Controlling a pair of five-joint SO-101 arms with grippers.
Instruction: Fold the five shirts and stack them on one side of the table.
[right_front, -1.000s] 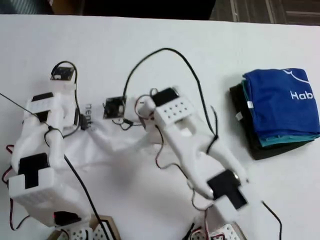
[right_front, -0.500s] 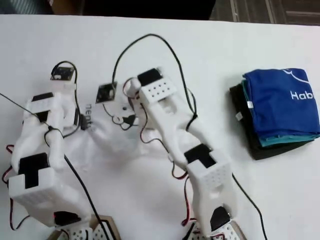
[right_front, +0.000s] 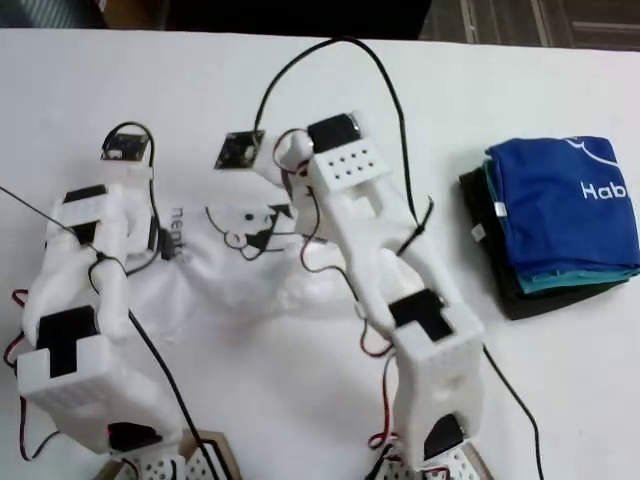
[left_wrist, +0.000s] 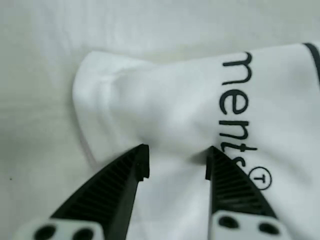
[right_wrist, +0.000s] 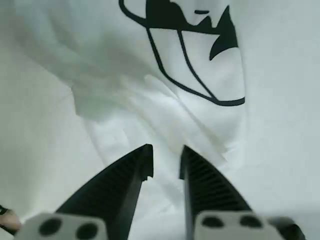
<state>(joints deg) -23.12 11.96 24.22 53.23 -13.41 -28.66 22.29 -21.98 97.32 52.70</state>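
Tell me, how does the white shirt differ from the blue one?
The white shirt lies rumpled between the arms; the blue shirt is neatly folded. The white shirt rests on the table itself, while the blue shirt tops a stack of folded shirts. The left gripper and right gripper hover over the white shirt; nothing touches the blue shirt. Both carry print.

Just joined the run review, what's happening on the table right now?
Both arms hover over one white shirt, crumpled mid-table. The left gripper is open over a fold near the lettering; the right gripper is open over fabric beside the black graphic. A stack of folded shirts, blue on top, sits at the right side of the table.
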